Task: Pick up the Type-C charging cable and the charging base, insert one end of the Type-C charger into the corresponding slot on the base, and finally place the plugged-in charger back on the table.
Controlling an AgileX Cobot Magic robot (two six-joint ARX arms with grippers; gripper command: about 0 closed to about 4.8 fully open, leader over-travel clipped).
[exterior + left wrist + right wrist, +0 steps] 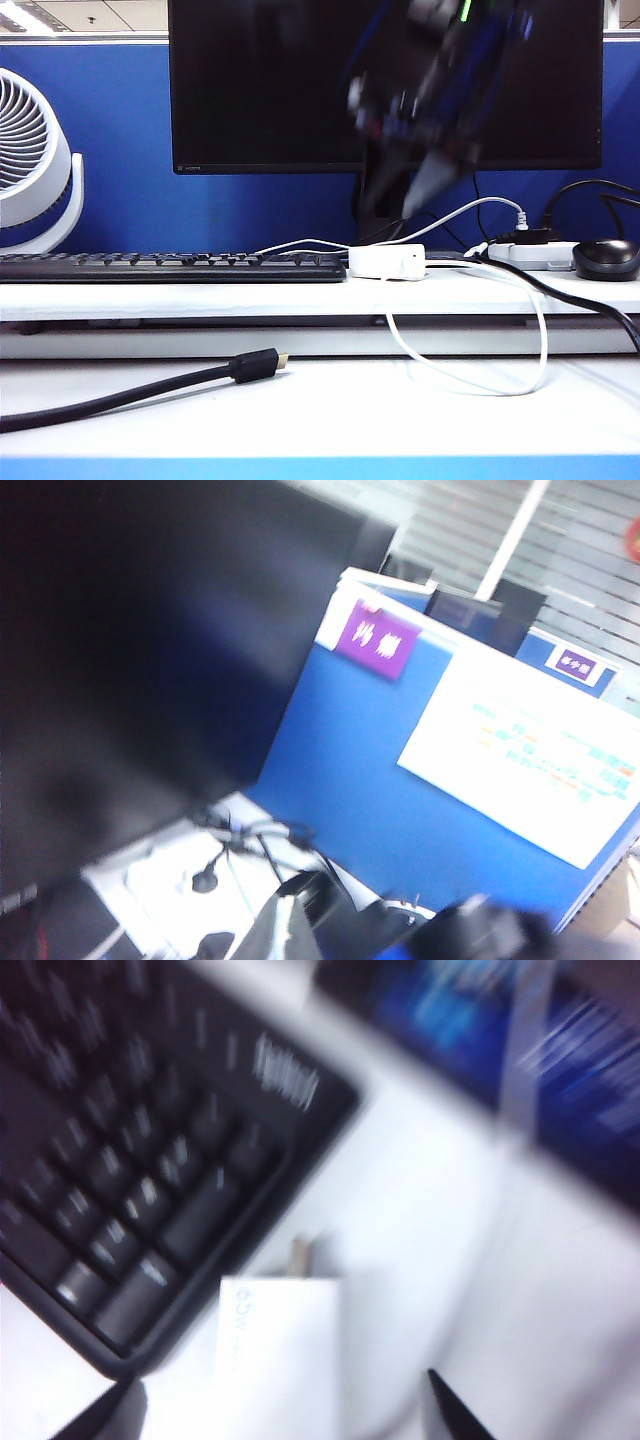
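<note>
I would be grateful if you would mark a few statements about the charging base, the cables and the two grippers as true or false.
1. The charging base lies on the raised shelf beside the keyboard. True.
2. The right gripper is shut on the charging base. False: its fingers stand apart on either side of the base, not closed on it.
3. The black cable with the gold-tipped plug lies on the lower table. True.
4. The Type-C charging cable is coiled on top of the keyboard. False: it hangs in a loop from the shelf down onto the table.
5. The left gripper holds the cable. False: it is shut, out of view, and its wrist view shows no cable.
</note>
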